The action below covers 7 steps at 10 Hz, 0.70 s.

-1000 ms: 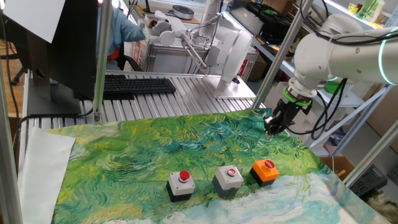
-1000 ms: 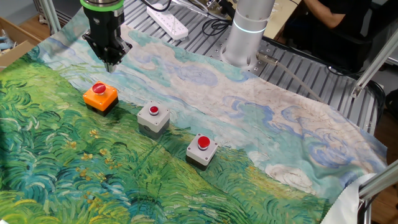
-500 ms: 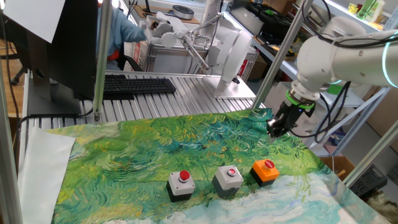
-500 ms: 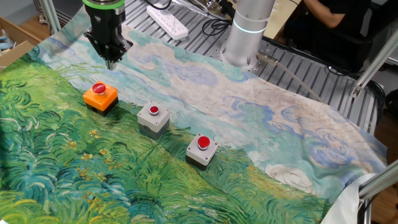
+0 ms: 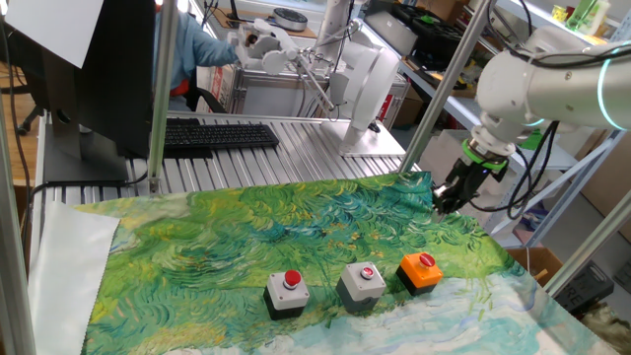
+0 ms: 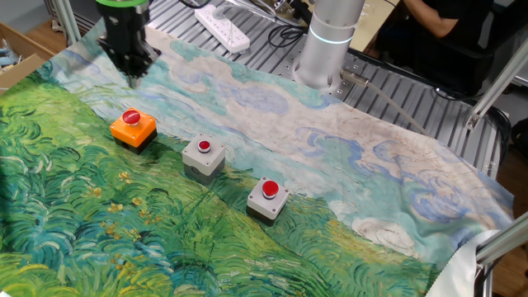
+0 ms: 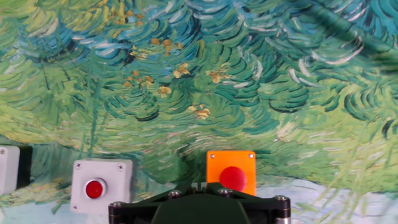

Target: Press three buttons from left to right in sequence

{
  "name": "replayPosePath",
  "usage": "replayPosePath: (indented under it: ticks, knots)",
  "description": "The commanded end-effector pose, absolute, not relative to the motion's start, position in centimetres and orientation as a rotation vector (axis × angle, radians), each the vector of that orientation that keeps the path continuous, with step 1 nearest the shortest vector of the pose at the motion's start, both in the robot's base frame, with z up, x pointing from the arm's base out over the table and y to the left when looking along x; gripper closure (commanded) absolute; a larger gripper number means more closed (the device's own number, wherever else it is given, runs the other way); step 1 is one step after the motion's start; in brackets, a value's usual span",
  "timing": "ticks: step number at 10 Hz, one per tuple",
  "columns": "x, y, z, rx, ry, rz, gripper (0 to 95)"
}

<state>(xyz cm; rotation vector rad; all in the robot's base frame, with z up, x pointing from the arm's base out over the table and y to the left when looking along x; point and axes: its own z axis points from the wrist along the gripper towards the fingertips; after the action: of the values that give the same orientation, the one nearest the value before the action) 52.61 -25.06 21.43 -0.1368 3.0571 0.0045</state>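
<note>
Three push-button units stand in a row on the painted cloth. In one fixed view they are a grey one (image 5: 286, 292), a grey one (image 5: 362, 284) and an orange one (image 5: 421, 271), each with a red cap. The other fixed view shows the orange one (image 6: 134, 128) and the two grey ones (image 6: 204, 157) (image 6: 268, 198). My gripper (image 5: 441, 205) hangs above the cloth behind the orange button, clear of it; it also shows in the other fixed view (image 6: 132, 78). In the hand view its fingertips (image 7: 196, 186) meet, with the orange button (image 7: 231, 174) just ahead and a grey one (image 7: 102, 185) to the left.
The green and blue painted cloth (image 5: 246, 237) covers the table. A keyboard (image 5: 219, 135) and a monitor (image 5: 99, 69) stand behind it. A power strip (image 6: 223, 26) and the arm's base (image 6: 326, 41) are at the cloth's edge. Metal frame posts (image 5: 158, 99) stand around.
My gripper has drifted away from the orange button towards the cloth's edge. The buttons have not moved.
</note>
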Motion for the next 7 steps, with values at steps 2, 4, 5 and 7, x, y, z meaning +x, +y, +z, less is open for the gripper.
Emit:
replayPosePath:
  ticks: [2,4,5,7]
  knots:
    - [52.45,-26.18,21.10,-0.147,3.056,0.008,95.0]
    - [52.50,-26.15,21.12,-0.125,3.059,0.001,95.0]
    - [52.50,-26.15,21.13,-0.124,3.059,-0.001,95.0]
    - [52.48,-26.19,21.18,-0.125,3.060,0.001,95.0]
